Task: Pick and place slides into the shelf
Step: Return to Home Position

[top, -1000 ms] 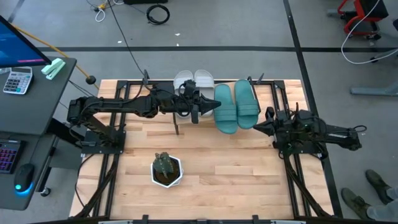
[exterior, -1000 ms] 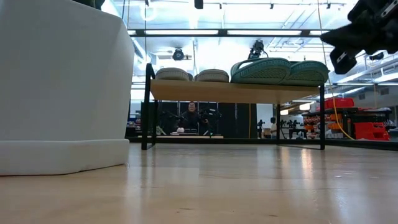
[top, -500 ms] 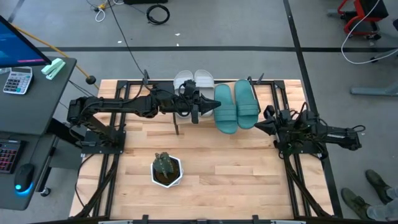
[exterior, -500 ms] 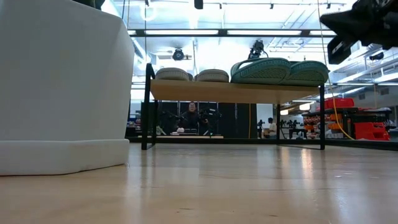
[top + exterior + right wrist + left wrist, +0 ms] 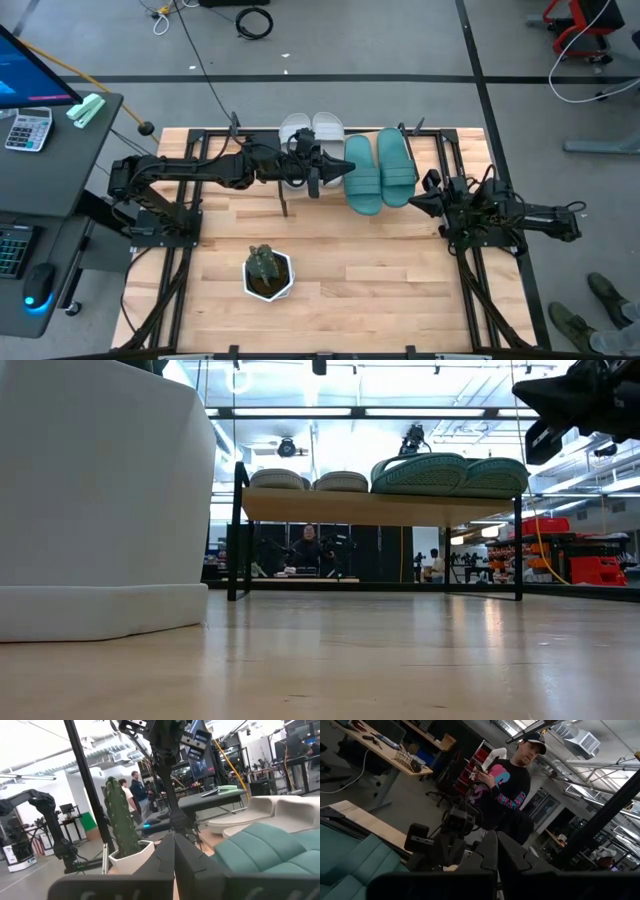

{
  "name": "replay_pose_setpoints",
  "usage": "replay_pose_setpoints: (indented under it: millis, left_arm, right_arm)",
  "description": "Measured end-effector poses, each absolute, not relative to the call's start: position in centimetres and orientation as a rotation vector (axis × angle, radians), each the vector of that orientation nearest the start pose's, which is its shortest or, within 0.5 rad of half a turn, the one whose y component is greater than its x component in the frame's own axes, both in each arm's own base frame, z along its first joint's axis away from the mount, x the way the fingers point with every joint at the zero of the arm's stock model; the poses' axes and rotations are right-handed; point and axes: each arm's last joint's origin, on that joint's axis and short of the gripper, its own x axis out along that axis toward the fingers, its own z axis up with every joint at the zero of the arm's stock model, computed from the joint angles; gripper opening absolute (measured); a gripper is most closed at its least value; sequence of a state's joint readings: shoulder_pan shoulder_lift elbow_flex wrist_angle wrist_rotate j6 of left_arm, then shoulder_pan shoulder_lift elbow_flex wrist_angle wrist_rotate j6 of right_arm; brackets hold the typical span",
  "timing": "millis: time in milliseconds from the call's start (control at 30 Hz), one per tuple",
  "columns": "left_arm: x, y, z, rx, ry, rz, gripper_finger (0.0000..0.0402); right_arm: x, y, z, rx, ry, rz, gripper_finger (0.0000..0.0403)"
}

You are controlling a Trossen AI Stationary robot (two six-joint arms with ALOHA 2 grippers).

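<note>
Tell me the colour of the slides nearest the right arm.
Teal green slides, clearest in the high view.

Potted plant stands on the table.

Honestly, nothing here I can actually read. The calculator on the side desk has keys, but the markings are too small to make out. The person's black shirt carries a pink and blue graphic, maybe lettering, can't tell. The monitor in the right wrist view shows nothing legible either.
</note>
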State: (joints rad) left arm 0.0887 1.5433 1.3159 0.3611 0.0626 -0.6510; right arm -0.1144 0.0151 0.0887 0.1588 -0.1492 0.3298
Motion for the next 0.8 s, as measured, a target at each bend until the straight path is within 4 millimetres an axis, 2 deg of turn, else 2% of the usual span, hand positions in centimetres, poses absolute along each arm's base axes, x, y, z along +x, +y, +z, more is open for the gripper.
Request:
replay_pose_setpoints:
  millis: [300, 467, 800]
  left_arm:
    - [35.9, 3.5, 38.4, -0.657, -0.142, -0.004, 0.0003]
    - [35.9, 3.8, 38.4, -0.657, -0.145, 0.001, 0.0004]
    - [35.9, 3.7, 38.4, -0.662, -0.145, 0.0, 0.0003]
  right_arm:
    - [9.0, -0.6, 20.8, 0.303, -0.222, 0.079, 0.0]
    - [9.3, -0.6, 19.5, 0.338, -0.262, 0.096, 0.0]
    - [9.4, -0.6, 19.3, 0.328, -0.268, 0.1, 0.0]
